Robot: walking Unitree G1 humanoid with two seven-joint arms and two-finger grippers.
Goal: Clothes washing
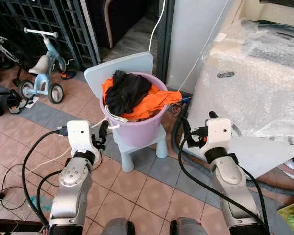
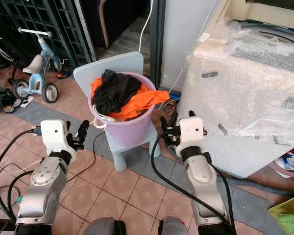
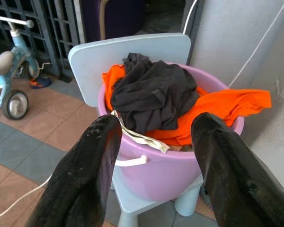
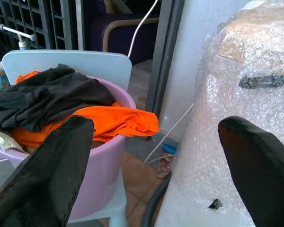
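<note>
Washer (image 1: pixel 264 83), bubble-wrapped, stood at robot's right | pink bucket (image 1: pixel 137 128) of clothes sat on pale blue chair (image 1: pixel 118 70), dead ahead between arms | left gripper (image 1: pixel 102 134) nearer — fingers apart | right gripper (image 1: pixel 186 131) also spread, empty

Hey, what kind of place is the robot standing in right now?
Probably a home's tiled back porch or laundry corner: a purple bucket heaped with clothes, a child's tricycle by a metal grille, and a bubble-wrapped appliance.

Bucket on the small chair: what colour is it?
The bucket is pale purple (lilac), with a white handle; it shows best in the left wrist view.
</note>
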